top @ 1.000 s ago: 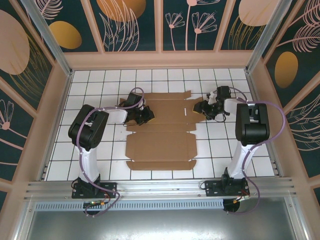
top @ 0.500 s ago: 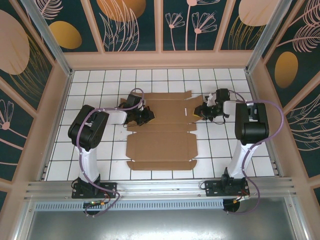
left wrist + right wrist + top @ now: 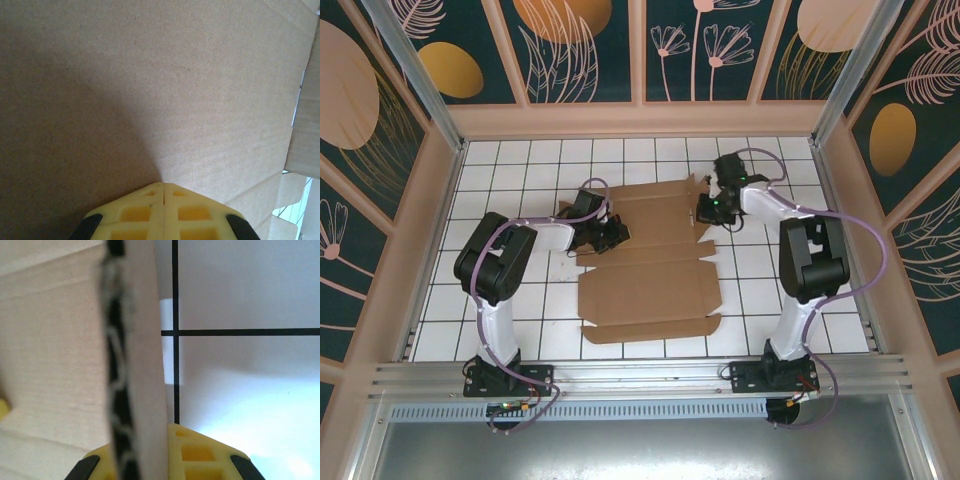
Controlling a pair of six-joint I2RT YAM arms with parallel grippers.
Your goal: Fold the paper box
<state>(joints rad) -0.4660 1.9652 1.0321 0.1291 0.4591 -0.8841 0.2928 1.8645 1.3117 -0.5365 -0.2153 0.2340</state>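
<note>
Mid-table: brown cardboard paper box (image 3: 645, 285), a die-cut sheet mostly flat, creased into bands, small tabs along its left and right edges, slightly askew to the grid. Far right flap (image 3: 698, 190) raised off the surface, pinched edge-on between the closed yellow fingers (image 3: 200, 455) of the right gripper (image 3: 706, 212). Left gripper (image 3: 610, 232) over the sheet's far left part, jaws fully together with nothing between, tips against the cardboard.

Underneath: white tiled table (image 3: 527, 355) with dark grid lines. Around it: dark teal wall panels (image 3: 580, 50) with orange discs and cream plant outlines. Along the near edge: silver metal rail (image 3: 640, 375).

Blurred at close range: flap edge in the right wrist view. Pressing or merely touching at the left tips: cannot tell.
</note>
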